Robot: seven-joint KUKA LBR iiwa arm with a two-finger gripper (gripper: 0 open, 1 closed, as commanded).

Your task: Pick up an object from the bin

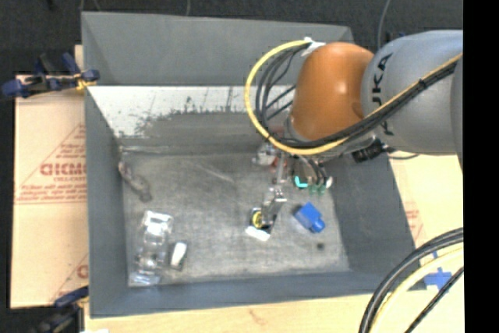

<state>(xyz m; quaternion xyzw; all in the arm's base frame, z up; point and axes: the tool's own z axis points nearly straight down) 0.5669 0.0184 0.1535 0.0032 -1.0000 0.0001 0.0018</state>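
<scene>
Gripper: we see the two-finger gripper (271, 207) low over the floor of the grey metal bin (109, 168), right of centre
Jaws: we cannot tell how open they are, nor whether they hold anything
Nearest thing: small black, yellow and white piece (260, 227), at its tip
Beside: blue plastic block (309, 218), just right
Front left: crumpled clear plastic piece (154, 246)

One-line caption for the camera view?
Claw above small black-and-yellow object mid-bin, blue plastic block beside it, clear plastic piece at left.
</scene>
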